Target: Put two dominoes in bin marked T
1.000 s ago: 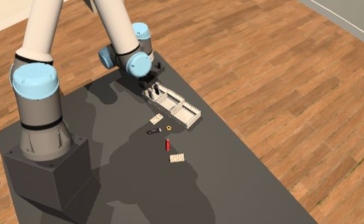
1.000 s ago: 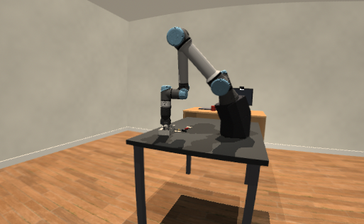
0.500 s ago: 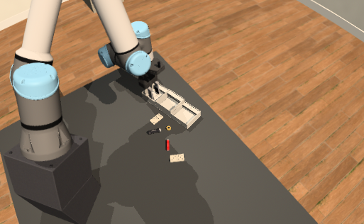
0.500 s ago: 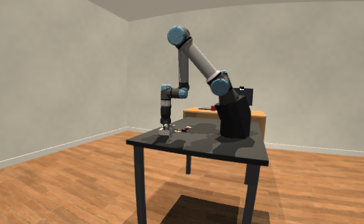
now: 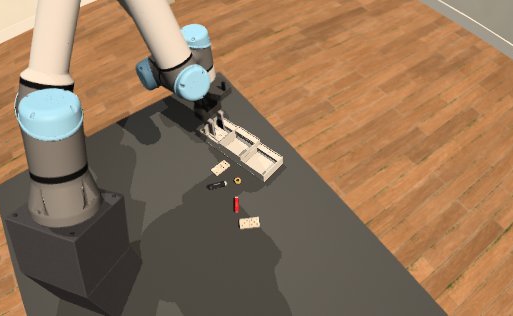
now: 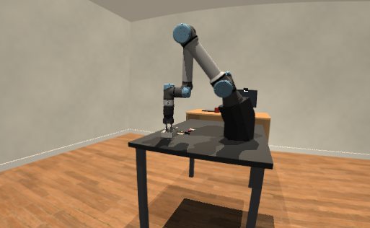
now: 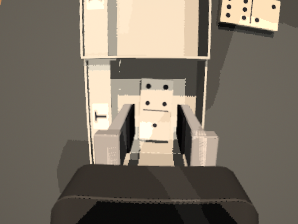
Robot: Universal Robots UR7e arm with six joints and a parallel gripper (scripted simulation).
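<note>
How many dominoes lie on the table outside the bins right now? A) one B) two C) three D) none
B: in the top view one domino lies near the bins and another domino lies beyond the red cylinder; a third domino is in the T compartment beneath the open gripper.
</note>
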